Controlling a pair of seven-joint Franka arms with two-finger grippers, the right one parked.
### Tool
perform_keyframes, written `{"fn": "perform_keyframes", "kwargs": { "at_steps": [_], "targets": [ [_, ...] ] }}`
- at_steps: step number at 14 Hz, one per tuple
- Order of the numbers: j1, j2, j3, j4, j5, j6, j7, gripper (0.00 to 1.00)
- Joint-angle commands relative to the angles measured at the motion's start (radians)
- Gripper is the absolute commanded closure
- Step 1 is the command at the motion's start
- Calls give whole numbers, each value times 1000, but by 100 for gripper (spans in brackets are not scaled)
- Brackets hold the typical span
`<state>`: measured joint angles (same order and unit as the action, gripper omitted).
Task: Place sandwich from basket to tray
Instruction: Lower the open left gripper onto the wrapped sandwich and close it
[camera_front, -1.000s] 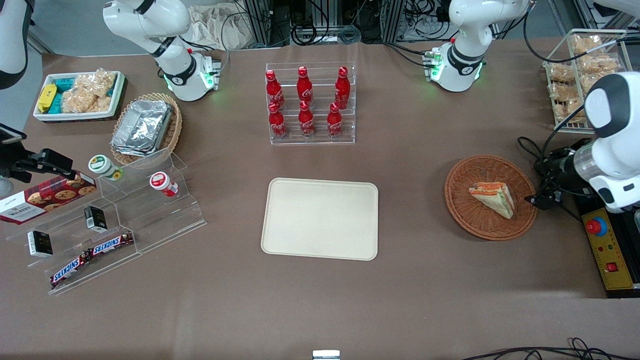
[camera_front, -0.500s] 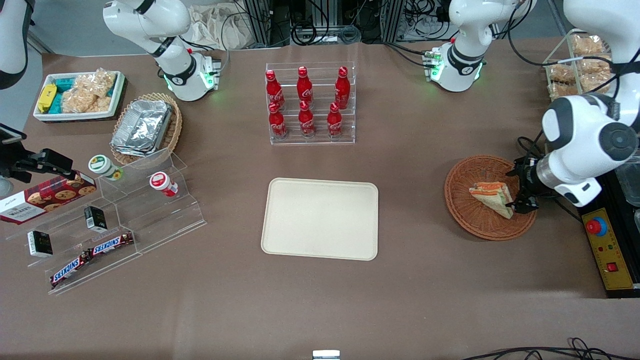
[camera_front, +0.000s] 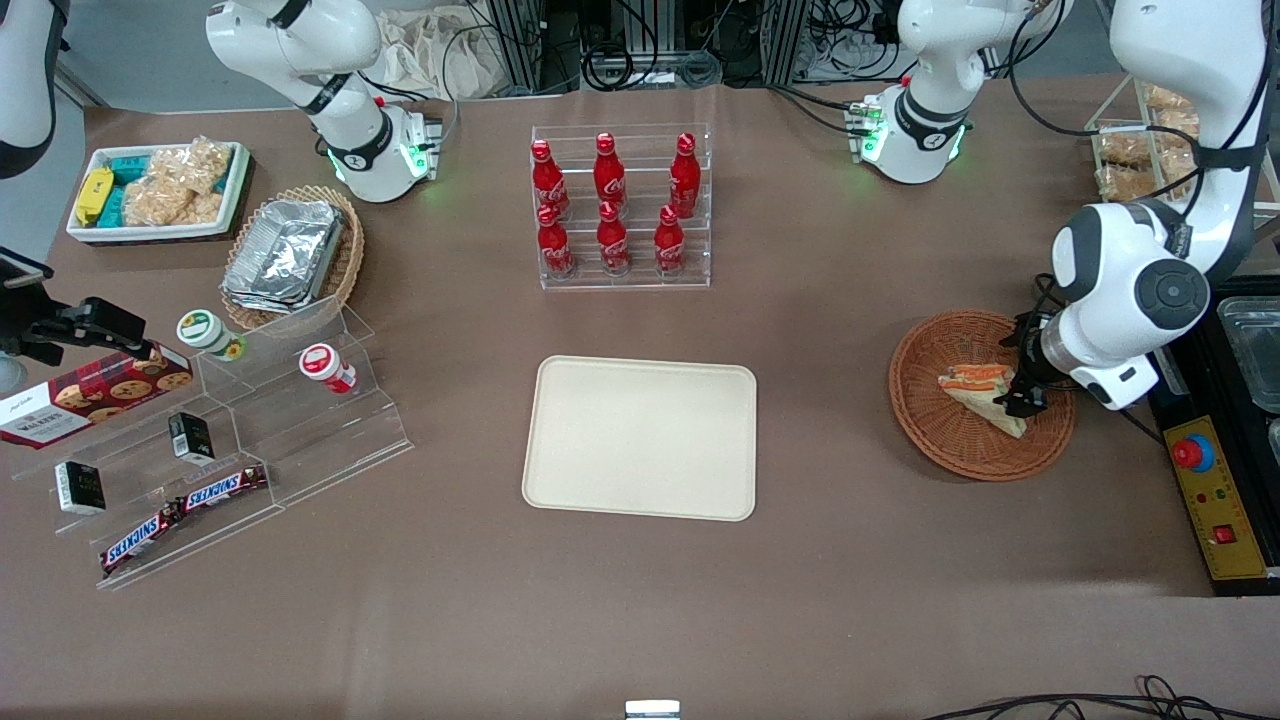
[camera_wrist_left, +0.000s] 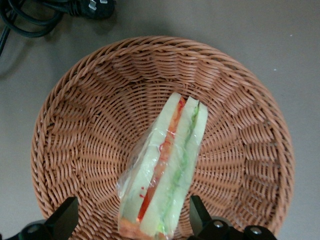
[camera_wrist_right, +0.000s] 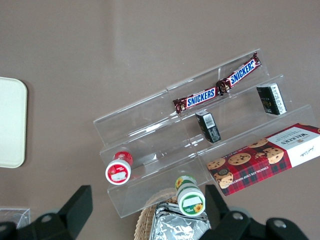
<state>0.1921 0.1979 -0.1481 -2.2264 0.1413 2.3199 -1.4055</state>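
Sandwich (camera_front: 985, 395) time: the little wedge lies in the round brown basket (camera_front: 925, 420) at the working arm's end of the counter (camera_front: 800, 600). It sits on its side, so you can see the red and green stripes through the clear wrap. The claw (camera_front: 1020, 385) hangs right over the wide end of the sandwich (camera_wrist_left: 162, 175). Its two fingers (camera_wrist_left: 65, 217) are spread apart, one on each side of the sandwich, and they are not pinching it. From the wrist view, the pointy end of the wedge aims away from the claw, toward the middle of the basket (camera_wrist_left: 75, 125). The cream tray (camera_front: 640, 437) lies flat in the middle of the counter, well apart from the basket.
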Motion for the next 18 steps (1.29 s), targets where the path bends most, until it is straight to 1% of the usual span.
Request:
{"fn": "perform_keyframes", "kwargs": {
  "at_steps": [1,2,3,4,5,6,7,11,13,14,18],
  "targets": [
    [-6,32,1,-7,38,33,-30,0],
    [-6,40,1,-7,38,47,-30,0],
    [-6,49,1,-7,38,59,-30,5],
    [-6,52,1,-4,38,61,-30,34],
    [-6,52,1,-4,38,61,-32,70],
    [-6,54,1,-2,38,56,-35,98],
    [-6,61,1,-2,38,56,-35,100],
    [-6,57,1,5,38,47,-33,100],
    [-6,52,1,34,38,14,-35,100],
    [-6,52,-1,65,37,-25,-33,100],
    [-6,57,-2,266,29,-246,-32,100]
  ]
}}
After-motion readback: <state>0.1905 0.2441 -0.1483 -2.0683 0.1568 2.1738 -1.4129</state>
